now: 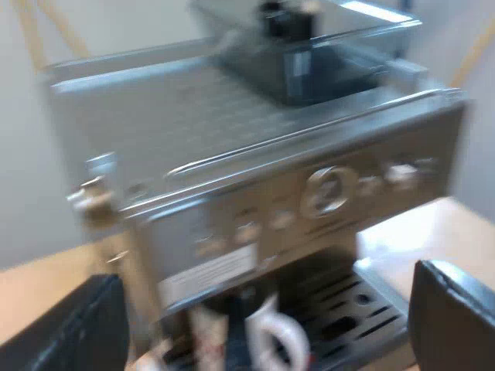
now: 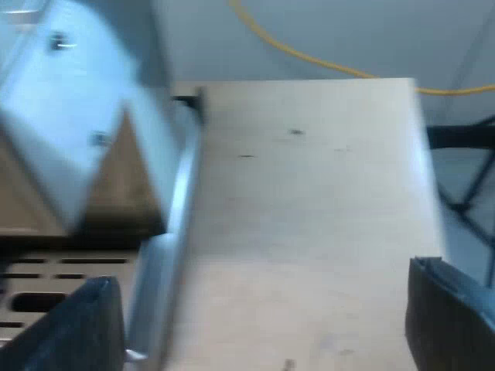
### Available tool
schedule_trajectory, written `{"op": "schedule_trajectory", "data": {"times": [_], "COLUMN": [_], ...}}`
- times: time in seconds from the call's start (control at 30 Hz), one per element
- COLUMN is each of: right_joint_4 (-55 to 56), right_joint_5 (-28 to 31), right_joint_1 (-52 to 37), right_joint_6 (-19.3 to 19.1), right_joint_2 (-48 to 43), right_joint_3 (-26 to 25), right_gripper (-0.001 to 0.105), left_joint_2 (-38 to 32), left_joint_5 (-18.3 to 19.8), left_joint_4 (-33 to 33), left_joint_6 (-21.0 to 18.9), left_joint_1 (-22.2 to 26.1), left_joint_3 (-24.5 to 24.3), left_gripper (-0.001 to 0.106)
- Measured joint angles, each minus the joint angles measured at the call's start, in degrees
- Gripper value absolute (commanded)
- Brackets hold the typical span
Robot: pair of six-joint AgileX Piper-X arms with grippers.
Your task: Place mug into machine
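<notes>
My left claw [image 1: 264, 309] is spread wide, facing the mug [image 1: 255, 334] on the drip tray [image 1: 363, 309] under the espresso machine [image 1: 255, 154]. It's probably ceramic: stiff, slick, chippable. I'd pinch across the body. My right claw [image 2: 263, 309] is spread over the surface [image 2: 309, 216].

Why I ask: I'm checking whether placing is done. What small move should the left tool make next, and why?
Probably ease the left tool straight back from the espresso machine: the mug looks to stand on the drip tray under its front, and the tool is open, clear of it.
</notes>
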Motion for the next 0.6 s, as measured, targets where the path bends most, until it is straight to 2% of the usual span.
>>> {"op": "schedule_trajectory", "data": {"times": [0.07,0.13,0.23,0.4,0.6], "right_joint_4": [0.4,0.4,0.7,1.2,4.2], "right_joint_5": [-1.3,-2.2,-2.6,-2.8,-2.9], "right_joint_1": [-2.9,-5.9,-8.4,-8.7,-8.7], "right_joint_6": [-0.8,-1.6,-2.0,-2.1,-2.2], "right_joint_2": [-1.9,-4.7,-8.7,-15.3,-24.4], "right_joint_3": [0.5,1.8,4.2,8.2,11.2], "right_gripper": [0.099,0.099,0.099,0.099,0.099], "left_joint_2": [0.0,-0.1,-1.3,-6.4,-15.0], "left_joint_5": [0.5,3.7,6.5,5.9,5.1], "left_joint_4": [1.5,4.3,7.7,12.0,14.2], "left_joint_6": [0.0,0.0,0.0,3.4,3.4], "left_joint_1": [2.4,6.4,9.4,10.2,10.2], "left_joint_3": [0.0,0.0,0.0,0.0,-0.1], "left_gripper": [0.086,0.086,0.086,0.086,0.086]}}
